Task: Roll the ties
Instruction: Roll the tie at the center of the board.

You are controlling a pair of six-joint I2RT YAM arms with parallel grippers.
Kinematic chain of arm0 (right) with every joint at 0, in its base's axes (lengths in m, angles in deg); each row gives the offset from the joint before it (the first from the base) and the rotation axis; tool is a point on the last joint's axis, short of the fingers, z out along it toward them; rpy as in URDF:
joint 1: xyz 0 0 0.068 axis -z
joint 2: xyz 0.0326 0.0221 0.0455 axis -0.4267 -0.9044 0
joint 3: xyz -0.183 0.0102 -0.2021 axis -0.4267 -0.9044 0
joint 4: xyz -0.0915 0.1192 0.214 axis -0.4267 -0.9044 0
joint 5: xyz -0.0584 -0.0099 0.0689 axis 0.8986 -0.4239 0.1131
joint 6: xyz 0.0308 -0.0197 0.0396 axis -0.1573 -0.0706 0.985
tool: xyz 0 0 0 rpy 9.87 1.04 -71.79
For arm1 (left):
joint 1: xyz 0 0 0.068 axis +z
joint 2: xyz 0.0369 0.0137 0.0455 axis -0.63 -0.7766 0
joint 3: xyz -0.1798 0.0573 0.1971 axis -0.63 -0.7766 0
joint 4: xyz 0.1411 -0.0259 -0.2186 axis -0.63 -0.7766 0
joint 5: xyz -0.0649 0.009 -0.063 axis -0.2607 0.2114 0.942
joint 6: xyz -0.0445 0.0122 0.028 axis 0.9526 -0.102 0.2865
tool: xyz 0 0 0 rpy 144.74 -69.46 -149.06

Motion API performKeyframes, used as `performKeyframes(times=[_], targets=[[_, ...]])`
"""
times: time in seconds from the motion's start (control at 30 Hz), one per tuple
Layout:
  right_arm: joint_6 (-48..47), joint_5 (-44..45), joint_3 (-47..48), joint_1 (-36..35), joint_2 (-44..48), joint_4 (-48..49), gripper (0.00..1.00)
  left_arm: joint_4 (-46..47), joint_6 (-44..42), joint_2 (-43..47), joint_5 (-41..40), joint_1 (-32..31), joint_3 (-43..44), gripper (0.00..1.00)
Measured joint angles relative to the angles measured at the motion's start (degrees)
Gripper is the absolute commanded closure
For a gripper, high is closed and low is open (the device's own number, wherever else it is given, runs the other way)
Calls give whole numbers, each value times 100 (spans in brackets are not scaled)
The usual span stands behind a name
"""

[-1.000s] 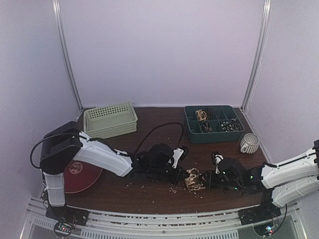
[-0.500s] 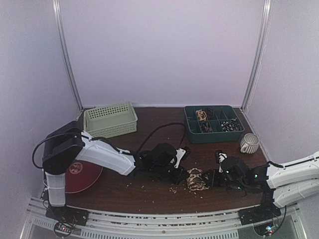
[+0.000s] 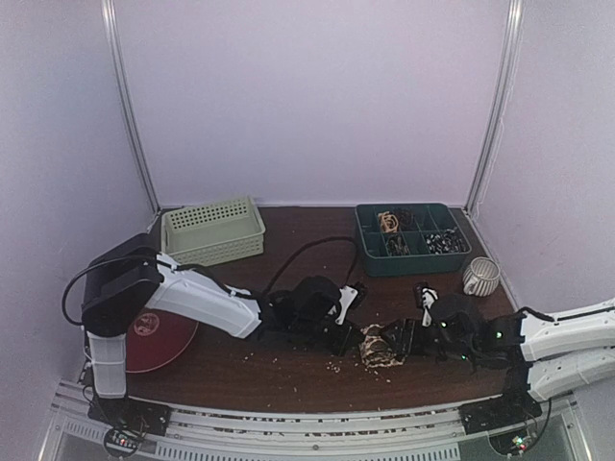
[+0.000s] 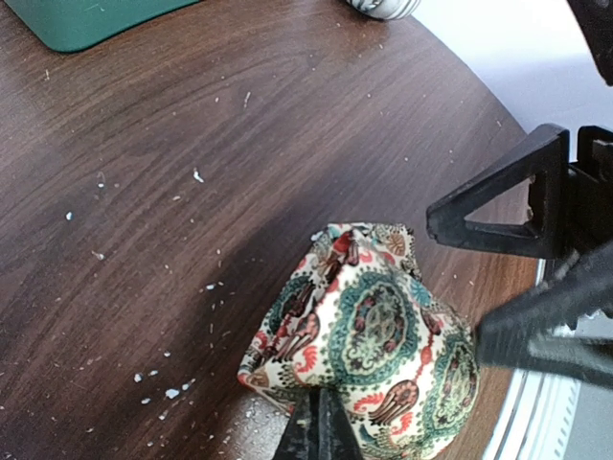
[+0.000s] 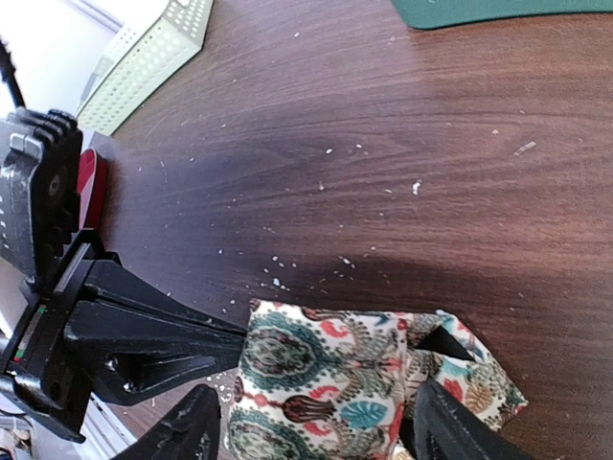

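Note:
One tie (image 3: pixel 377 346) lies bunched in a loose roll on the brown table near the front edge. Up close it is cream cloth with teal, red and brown paisley (image 4: pixel 378 331). My left gripper (image 3: pixel 352 338) is shut, its tips (image 4: pixel 316 429) pinching the roll's near edge. My right gripper (image 3: pixel 398 342) is open, with one finger on each side of the roll (image 5: pixel 335 379). Its black fingers (image 4: pixel 498 206) show beyond the tie in the left wrist view. Coiled cables and small things sit in the green tray's compartments.
A green compartment tray (image 3: pixel 363 240) stands at the back right, with a striped mug (image 3: pixel 480 277) in front of it. A pale green basket (image 3: pixel 212 230) stands at the back left and a red plate (image 3: pixel 159 338) under the left arm. Pale crumbs (image 4: pixel 172 391) dot the table.
My right arm has moved left, so its open fingers now straddle the tie. My left gripper shifted slightly right early on and keeps its pinch.

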Motion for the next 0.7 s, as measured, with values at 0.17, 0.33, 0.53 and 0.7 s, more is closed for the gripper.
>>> performKeyframes(times=[0.17, 0.33, 0.53, 0.7], targets=[[-42, -107, 258, -2, -446, 50, 24, 0, 0, 0, -2, 0, 0, 99], [-153, -85, 518, -4, -855, -46, 32, 0, -4, 0, -4, 0, 0, 99], [-262, 131, 531, -7, -894, -201, 43, -2, -4, 0, -39, 0, 0, 96], [-271, 214, 101, 0, -710, -9, 48, 13, 37, 22, -133, 0, -28, 86]])
